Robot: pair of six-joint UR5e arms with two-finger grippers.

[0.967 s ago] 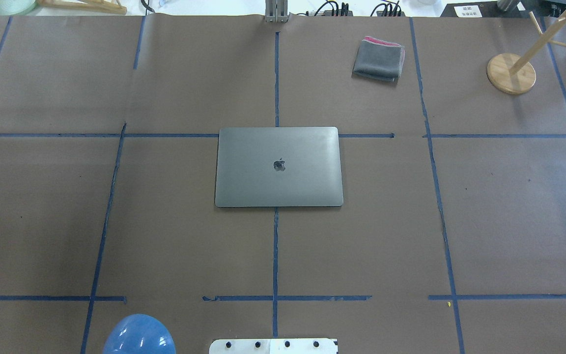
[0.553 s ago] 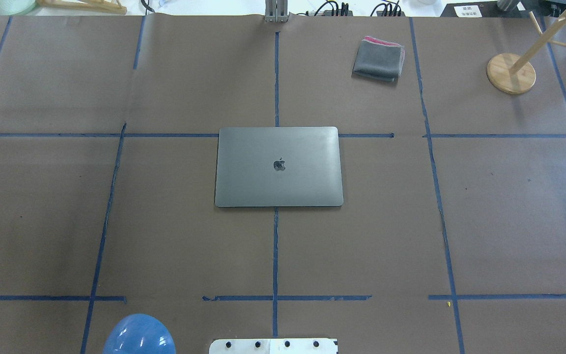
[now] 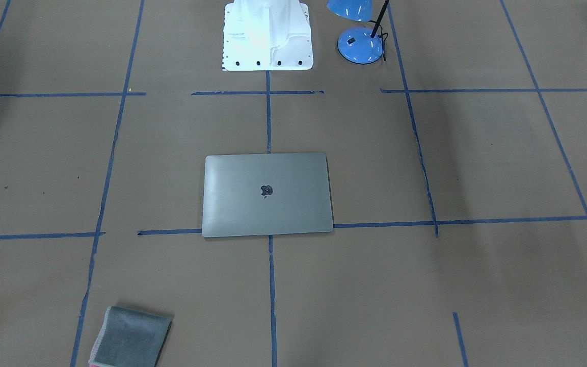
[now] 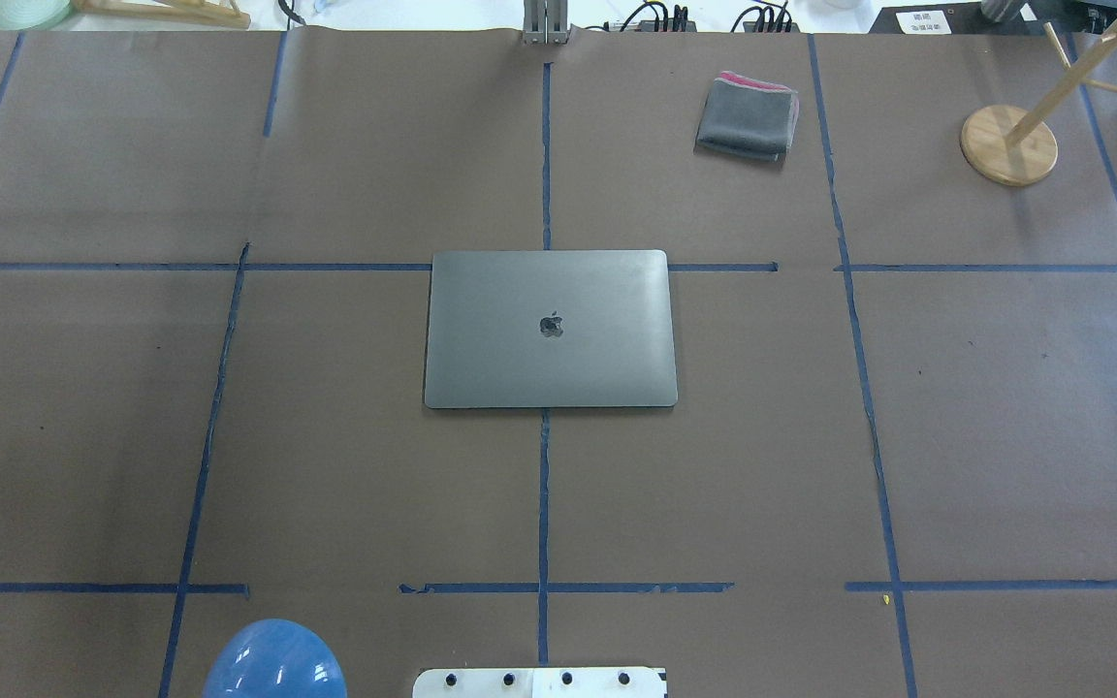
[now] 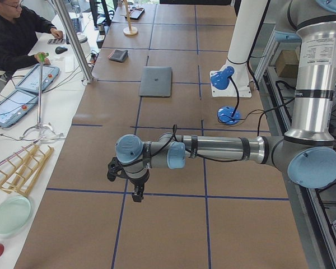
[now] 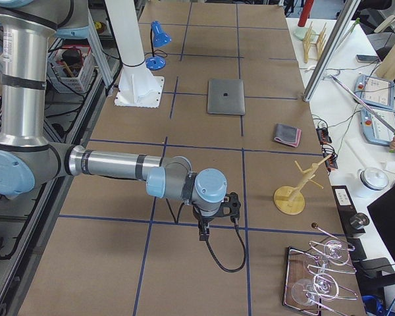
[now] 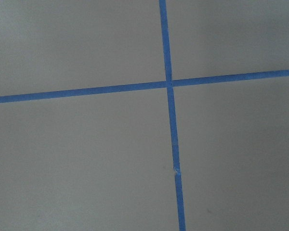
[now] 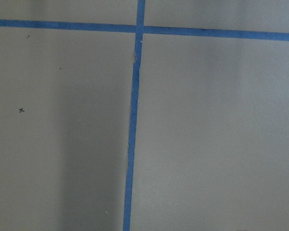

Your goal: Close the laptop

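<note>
The laptop lies flat in the middle of the table with its lid down and the dark apple logo facing up. It also shows in the front-facing view and both side views. My left gripper hangs over bare table far to the laptop's left. My right gripper hangs over bare table far to its right. Both show only in the side views, and both are open. Both wrist views show only brown paper and blue tape.
A folded grey cloth lies at the far right of centre. A wooden peg stand stands at the far right. A blue lamp and the white robot base are at the near edge. An operator sits beside the table.
</note>
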